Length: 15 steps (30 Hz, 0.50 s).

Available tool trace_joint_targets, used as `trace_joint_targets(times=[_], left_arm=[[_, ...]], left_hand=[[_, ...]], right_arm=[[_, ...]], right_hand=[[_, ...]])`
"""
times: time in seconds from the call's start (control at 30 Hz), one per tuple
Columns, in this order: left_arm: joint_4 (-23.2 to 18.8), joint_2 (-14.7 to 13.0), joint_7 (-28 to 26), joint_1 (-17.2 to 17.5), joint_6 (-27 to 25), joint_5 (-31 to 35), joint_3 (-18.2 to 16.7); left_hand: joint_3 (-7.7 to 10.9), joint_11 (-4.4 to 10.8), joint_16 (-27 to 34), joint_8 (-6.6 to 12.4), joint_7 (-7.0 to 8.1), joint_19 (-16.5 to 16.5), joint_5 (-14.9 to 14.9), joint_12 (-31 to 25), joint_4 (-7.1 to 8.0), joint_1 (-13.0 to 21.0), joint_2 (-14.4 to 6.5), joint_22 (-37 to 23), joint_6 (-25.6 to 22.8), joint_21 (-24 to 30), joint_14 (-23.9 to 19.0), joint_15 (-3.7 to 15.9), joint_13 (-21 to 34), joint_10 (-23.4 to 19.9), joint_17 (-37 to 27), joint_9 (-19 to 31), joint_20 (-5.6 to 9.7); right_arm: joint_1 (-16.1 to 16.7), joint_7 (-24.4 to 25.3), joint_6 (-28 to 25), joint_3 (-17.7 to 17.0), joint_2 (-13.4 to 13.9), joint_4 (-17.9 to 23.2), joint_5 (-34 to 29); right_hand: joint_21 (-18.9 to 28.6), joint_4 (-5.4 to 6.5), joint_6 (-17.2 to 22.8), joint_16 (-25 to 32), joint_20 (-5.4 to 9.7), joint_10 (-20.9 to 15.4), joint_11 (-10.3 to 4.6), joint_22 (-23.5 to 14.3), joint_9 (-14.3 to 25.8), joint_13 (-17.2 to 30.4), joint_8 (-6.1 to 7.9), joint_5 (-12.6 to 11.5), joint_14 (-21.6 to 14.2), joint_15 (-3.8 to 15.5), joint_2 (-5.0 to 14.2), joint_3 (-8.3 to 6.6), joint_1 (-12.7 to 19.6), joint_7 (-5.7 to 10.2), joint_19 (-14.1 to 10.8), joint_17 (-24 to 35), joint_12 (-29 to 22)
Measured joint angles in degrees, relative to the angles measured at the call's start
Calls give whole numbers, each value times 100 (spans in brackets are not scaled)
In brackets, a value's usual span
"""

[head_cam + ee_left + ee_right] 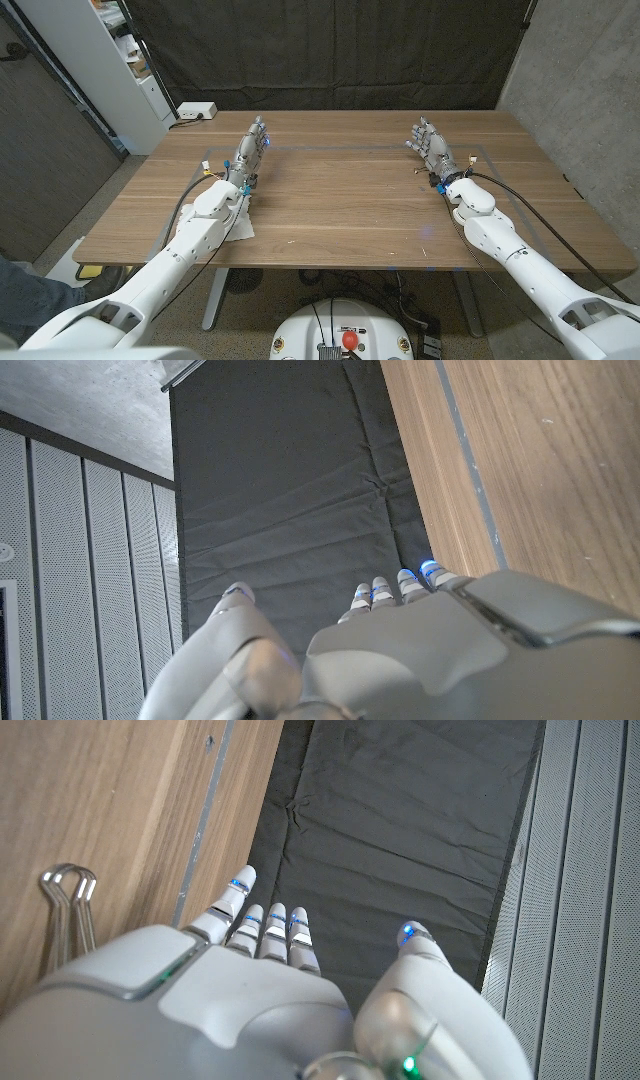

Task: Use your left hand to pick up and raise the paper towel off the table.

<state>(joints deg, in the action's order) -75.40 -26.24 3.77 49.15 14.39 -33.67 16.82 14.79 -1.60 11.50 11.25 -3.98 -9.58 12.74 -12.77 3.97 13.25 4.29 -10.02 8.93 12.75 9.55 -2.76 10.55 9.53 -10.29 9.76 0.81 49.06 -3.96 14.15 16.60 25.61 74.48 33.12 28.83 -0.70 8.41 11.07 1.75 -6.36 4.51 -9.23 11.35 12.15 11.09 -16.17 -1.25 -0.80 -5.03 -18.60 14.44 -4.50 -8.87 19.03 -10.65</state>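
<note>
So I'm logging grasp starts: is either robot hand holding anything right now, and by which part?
Nothing is held. The left robot hand and right robot hand have their fingers extended, holding nothing. The paper towel lies on the table under the left forearm, ungrasped.

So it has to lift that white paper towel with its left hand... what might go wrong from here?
The paper towel lies near the table's front edge, largely hidden under the left forearm, while the left hand is stretched out well beyond it. Pulling back, the arm might drag the towel or push it off the edge. The towel also looks thin and flat, so the fingers may slide over it rather than catch it.
</note>
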Motion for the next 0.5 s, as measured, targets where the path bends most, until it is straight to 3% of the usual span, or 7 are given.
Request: trace_joint_targets(times=[0.2, 0.37, 0.5], left_arm=[[-68, 436, 309, 101, -230, 474, -540], [-151, 832, 633, 191, -412, 1024, -1013], [-221, 1081, 720, 258, -447, 1180, -1306]], left_hand=[[-1, 0, 0, 0, 0, -20, 0, -4, 0, 0, 0, 0, 0, 0, 2, -2, 0, 0, 0, 0, -21], [-1, 0, 0, 0, 0, -20, 0, -4, -1, 30, -30, 1, -1, 0, 19, -19, 0, 0, 1, -1, -21], [11, -10, 0, 0, 0, -20, 0, -4, -13, 30, -30, 1, -1, 0, 19, -18, -1, 20, 1, -1, -21]], right_arm=[[83, -271, -202, -431, -361, 11, -440], [173, -572, -404, -993, -851, 54, -940], [191, -764, -518, -1129, -966, 65, -1262]], right_hand=[[0, 0, 0, 0, 0, 0, 0, 0, 0, 0, 0, -16, 0, 0, 0, 0, 0, 0, 0, -11, 0], [0, 0, 0, 0, 0, 0, 0, 1, 0, -7, 0, -16, 0, 0, 0, 0, 0, 0, 1, -17, 0], [0, 0, -1, 0, 0, 1, 0, 1, -17, -17, 0, -16, 1, 0, 0, 0, 0, 0, 1, -16, 0]])
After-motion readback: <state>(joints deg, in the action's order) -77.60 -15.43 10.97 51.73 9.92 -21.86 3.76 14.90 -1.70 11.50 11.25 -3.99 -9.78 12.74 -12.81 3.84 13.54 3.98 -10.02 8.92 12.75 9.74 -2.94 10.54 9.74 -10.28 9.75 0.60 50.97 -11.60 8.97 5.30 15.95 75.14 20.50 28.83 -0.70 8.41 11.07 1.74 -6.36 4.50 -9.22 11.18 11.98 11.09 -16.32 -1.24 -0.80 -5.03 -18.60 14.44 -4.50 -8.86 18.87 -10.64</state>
